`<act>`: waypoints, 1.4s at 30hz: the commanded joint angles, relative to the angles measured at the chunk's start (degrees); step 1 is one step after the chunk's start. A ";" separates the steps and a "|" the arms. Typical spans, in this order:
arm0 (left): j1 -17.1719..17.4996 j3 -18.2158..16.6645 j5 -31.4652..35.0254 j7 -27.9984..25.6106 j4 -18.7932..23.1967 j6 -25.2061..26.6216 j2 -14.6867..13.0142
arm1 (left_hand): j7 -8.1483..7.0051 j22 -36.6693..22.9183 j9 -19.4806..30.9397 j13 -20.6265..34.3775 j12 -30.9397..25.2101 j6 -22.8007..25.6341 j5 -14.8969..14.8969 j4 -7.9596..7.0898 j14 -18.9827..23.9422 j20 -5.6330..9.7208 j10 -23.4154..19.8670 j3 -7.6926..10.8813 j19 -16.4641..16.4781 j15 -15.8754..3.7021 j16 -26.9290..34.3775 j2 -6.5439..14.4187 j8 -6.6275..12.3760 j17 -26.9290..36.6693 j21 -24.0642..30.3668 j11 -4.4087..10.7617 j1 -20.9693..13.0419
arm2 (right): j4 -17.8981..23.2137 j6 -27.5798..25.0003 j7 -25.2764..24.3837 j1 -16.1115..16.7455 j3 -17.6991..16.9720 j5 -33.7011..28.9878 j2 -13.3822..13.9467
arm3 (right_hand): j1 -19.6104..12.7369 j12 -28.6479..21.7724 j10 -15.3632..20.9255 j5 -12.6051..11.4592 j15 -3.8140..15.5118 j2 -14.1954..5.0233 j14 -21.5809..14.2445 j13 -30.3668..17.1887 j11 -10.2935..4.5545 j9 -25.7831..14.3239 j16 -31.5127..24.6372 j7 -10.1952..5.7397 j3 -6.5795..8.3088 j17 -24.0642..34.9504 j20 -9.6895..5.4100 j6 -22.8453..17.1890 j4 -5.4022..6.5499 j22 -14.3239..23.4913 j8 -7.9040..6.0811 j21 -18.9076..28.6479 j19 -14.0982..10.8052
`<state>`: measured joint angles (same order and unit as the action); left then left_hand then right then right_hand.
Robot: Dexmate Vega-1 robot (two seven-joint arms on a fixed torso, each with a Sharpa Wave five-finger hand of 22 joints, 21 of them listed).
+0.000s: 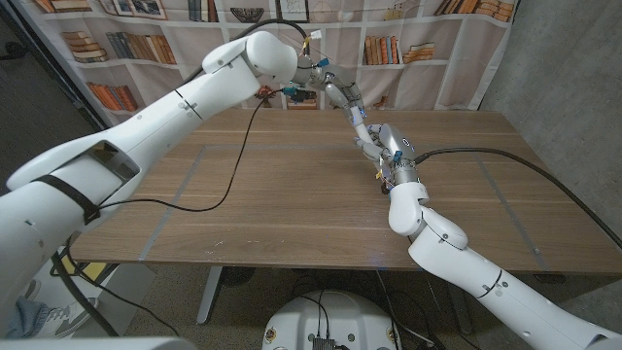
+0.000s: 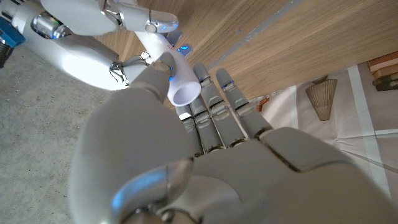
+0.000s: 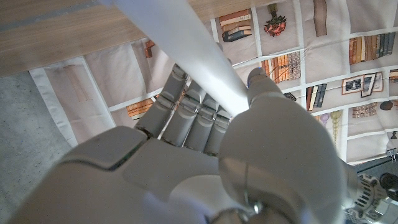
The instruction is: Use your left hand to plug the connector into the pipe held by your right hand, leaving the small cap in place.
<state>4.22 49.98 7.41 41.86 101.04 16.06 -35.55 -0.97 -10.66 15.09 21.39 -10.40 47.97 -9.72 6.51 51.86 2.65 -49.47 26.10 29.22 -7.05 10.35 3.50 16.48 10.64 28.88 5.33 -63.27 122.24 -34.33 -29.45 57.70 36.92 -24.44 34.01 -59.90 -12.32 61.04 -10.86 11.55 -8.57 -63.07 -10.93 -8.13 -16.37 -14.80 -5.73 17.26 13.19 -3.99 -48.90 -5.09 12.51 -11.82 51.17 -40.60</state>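
White plastic, rigid and light by the look of it, makes up both parts: the pipe and the connector. I judge neither fragile, but their smooth round walls will probably slip under hard fingertips, so a wrapping hold across the body is safer than a tip pinch. The connector should be taken on its barrel, clear of the open mouth that must receive the pipe, and clear of the small cap, which I cannot pick out with confidence in any view.

My right hand is closed around the pipe, fingers on one side and thumb on the other, as the right wrist view shows; the pipe runs out past the fingertips, held in the air above the wooden worktop towards its far side. My left hand meets it from beyond, also in the air. In the left wrist view its fingers lie nearly straight alongside the connector and the thumb presses the other side, so the connector is pinched, with its round open end facing the camera. The connector's far end appears to touch the pipe near my right hand's fingers, though whether it is seated is hard to tell.
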 commanded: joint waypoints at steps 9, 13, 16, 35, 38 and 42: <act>0.14 0.30 -0.03 0.28 -0.97 -0.50 0.78 | 0.31 0.02 -0.48 -0.79 0.20 -1.75 -0.27 -0.51 -3.91 0.54 3.20 -0.37 -1.84 0.54 0.03 0.12 -1.44 0.14 -0.89 -0.24 2.12 | 0.88 1.23 -1.24 1.22 -1.06 0.49 0.14 | -1.04 0.01 0.42 -0.13 1.67 -1.38 -0.49 -0.23 -0.36 -0.17 -0.04 -2.53 3.66 0.30 -8.32 -2.64 3.69 0.02 -0.27 0.70 0.37; 0.26 0.17 -0.35 0.02 -1.33 -0.66 0.98 | 0.38 0.03 -0.67 -1.18 0.09 -2.80 -0.27 -0.56 -6.41 -0.14 4.36 -0.57 -3.36 1.50 -0.23 -0.21 -2.04 0.09 -1.61 -0.53 2.49 | 1.03 1.54 -1.77 1.63 -1.34 0.57 -0.03 | -1.08 -0.01 0.49 -0.13 1.68 -1.38 -0.46 -0.24 -0.47 -0.17 0.00 -2.57 3.67 0.28 -8.33 -2.66 3.66 0.00 -0.28 0.82 0.39; 0.24 0.22 -0.37 -0.04 -1.46 -0.86 1.04 | 0.49 0.04 -0.86 -1.58 0.11 -4.45 -0.27 -0.72 -8.96 -1.02 6.05 -0.98 -4.43 2.33 -0.31 -0.69 -2.87 0.06 -2.21 -0.32 3.12 | 1.06 2.00 -2.10 1.87 -1.55 0.69 -0.10 | -1.09 0.00 0.46 -0.13 1.70 -1.38 -0.50 -0.24 -0.59 -0.22 -0.01 -2.58 3.66 0.30 -8.30 -2.65 3.67 -0.02 -0.29 0.95 0.44; 0.25 0.19 -1.19 -0.54 -1.85 -0.35 1.70 | 0.65 0.13 -1.25 -2.68 -0.09 -7.62 -0.34 -1.22 -14.08 -2.22 10.05 -1.96 -6.91 3.47 0.08 -1.45 -4.18 0.05 -3.88 -0.70 4.66 | -2.34 12.19 -5.79 3.22 -3.29 3.00 -0.63 | -1.14 0.04 0.35 -0.13 1.75 -1.38 -0.90 -0.28 -0.66 -0.32 -0.24 -2.65 3.62 0.59 -8.30 -2.54 3.67 -0.10 -0.26 1.70 0.61; 0.36 0.10 -1.32 -0.84 -1.68 0.01 1.71 | 0.55 0.13 -1.27 -2.76 -0.14 -7.72 -0.34 -1.33 -14.52 -2.34 10.20 -2.03 -7.05 3.53 0.03 -1.43 -4.20 0.06 -3.99 -0.72 4.85 | -3.64 14.75 -6.51 3.26 -3.48 3.47 -0.96 | -1.11 0.10 0.19 -0.15 1.77 -1.36 -1.10 -0.29 -0.80 -0.43 -0.38 -2.80 3.58 0.70 -8.25 -2.41 3.69 -0.09 -0.26 1.87 0.60; 0.68 -0.20 -1.56 -1.43 -1.11 0.59 1.56 | 0.58 0.13 -1.32 -2.91 -0.10 -7.94 -0.37 -1.43 -15.14 -2.58 10.73 -2.11 -7.26 3.75 0.01 -1.37 -4.26 0.07 -4.17 -0.90 5.03 | -6.06 18.94 -7.59 3.01 -3.60 4.09 -1.50 | -1.10 0.11 0.11 -0.19 1.78 -1.36 -1.24 -0.31 -1.14 -0.61 -0.48 -2.98 3.54 0.84 -8.26 -2.22 3.71 -0.07 -0.27 2.14 0.58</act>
<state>4.44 50.30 6.32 41.48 99.24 15.44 -34.00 -0.38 -10.39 13.82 18.46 -10.40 40.40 -9.97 5.20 37.24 0.09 -39.18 24.25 22.37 -3.44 10.10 1.67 12.26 10.66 24.91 4.49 -58.46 120.52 -24.07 -34.64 60.63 33.90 -21.87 33.40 -60.08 -12.33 60.82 -10.86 11.88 -8.39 -63.79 -11.07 -8.72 -16.65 -14.90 -5.73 17.41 13.73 -3.99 -48.47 -4.94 12.24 -11.72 53.02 -40.18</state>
